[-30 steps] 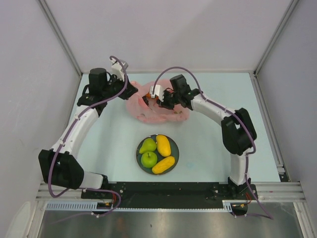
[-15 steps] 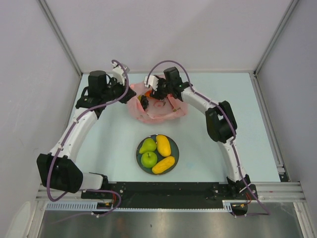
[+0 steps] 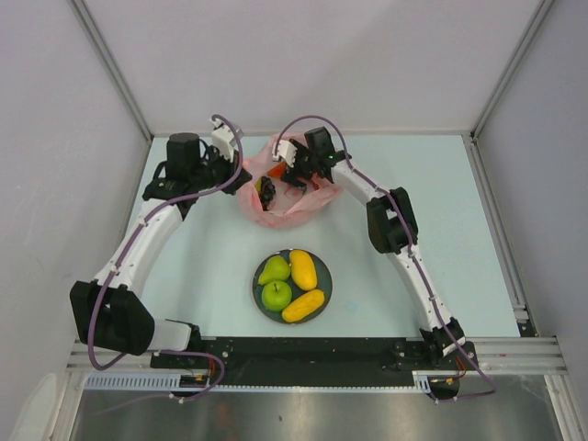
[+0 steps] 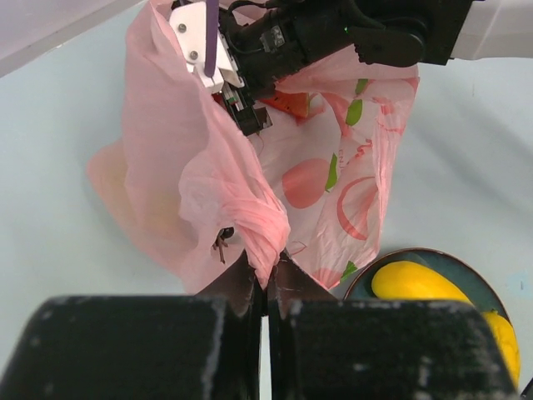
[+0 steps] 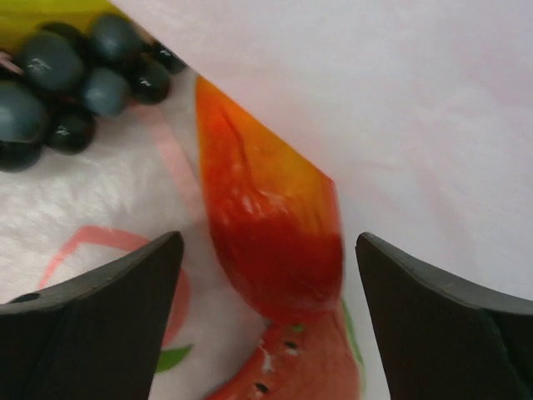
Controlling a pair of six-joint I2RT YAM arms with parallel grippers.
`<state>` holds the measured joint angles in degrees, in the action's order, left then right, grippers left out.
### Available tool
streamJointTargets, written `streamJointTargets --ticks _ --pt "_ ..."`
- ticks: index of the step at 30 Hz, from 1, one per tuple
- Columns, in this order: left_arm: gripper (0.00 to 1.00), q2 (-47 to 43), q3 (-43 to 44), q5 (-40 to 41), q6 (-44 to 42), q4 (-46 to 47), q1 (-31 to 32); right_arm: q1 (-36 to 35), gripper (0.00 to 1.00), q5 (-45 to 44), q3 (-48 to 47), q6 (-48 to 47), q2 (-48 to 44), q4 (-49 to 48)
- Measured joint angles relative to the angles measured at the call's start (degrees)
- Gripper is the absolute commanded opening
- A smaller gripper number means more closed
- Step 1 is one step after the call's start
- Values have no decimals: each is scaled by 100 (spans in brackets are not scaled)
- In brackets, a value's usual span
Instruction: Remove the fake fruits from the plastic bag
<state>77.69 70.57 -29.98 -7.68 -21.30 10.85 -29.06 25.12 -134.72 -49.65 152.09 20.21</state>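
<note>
Nearest the arm bases, on the pale table (image 3: 211,266): a dark plate (image 3: 258,296) carrying a green pear (image 3: 273,269), a green apple (image 3: 277,295) and two yellow mango pieces (image 3: 303,269). All four out of the bag, packed close together.

Beyond the plate and apart from it, toward the far middle of the table: the pink plastic bag (image 3: 292,209), gathered up between the two wrists, thin and crinkled, printed with red and green marks.

At its left side, the left gripper (image 4: 267,287), clenched on a twisted fold of the pink film, with the fold pinched tight between the closed jaws.

Farther in, at the bag's mouth, the right gripper (image 5: 268,250), reaching down inside, jaws spread wide and grasping nothing. Between the spread fingers (image 5: 100,308), touching neither: a red-orange piece (image 5: 271,217) lying on the bag's inner wall. Against its lower end, a watermelon slice (image 5: 287,371) with dark seeds.

Farthest, at the upper left of the right wrist view: dark purple grapes (image 5: 58,83), also inside the bag, just beside the tip of the red-orange piece.
</note>
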Motion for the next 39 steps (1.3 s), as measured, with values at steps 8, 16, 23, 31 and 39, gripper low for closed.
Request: streamJointTargets --ticks 8,16,23,31,39 --pt "0 0 -175 61 -35 -35 0 -105 40 79 -4 -61 11 223" --pt "0 0 -278 87 37 20 0 -151 25 -94 1257 -98 -669 -380" --pt "0 0 -374 83 413 326 -22 -197 23 -101 2975 168 -2120 -444" --pt "0 -15 -490 17 732 629 -39 -492 22 -55 4210 533 -3901 -389" --pt "1 -245 -599 -37 925 717 -39 -632 19 -162 4669 1314 -4623 44"
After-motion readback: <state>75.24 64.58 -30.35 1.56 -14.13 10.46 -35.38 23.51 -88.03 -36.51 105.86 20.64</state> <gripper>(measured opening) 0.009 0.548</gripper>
